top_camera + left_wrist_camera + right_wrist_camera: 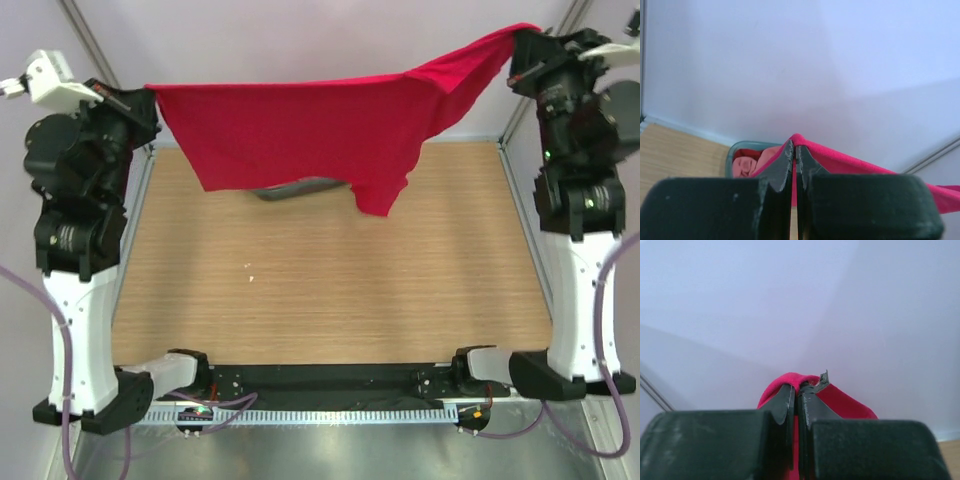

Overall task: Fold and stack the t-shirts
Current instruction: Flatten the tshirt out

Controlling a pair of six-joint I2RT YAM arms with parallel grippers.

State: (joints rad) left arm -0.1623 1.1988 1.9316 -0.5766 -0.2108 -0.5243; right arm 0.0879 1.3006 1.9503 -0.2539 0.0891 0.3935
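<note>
Table (330, 300) under me, wood. Crimson t-shirt (300, 125) hangs above its far edge, stretched left to right between my two claws. Its lower hem and one sleeve dangle, and I can't tell if they clear the wood.

Step in hand, my guess: lay it out flat before the first fold. To do it well:
- bring both claws nearward and down together
- keep the top edge taut and level; the right end looks higher or farther in the top view
- let the hanging hem land first so the cloth spreads without bunching
- let go only once it lies flat

Mind the basket (731, 156) on the far side behind the shirt, salmon pink t-shirt (742, 167) inside. Don't drag the hem over it.

My left claw (150, 97): jaws pinched tight on the shirt's left corner. My right claw (520, 48): same, closed on a bunched fold at the right corner. Nothing else held.
</note>
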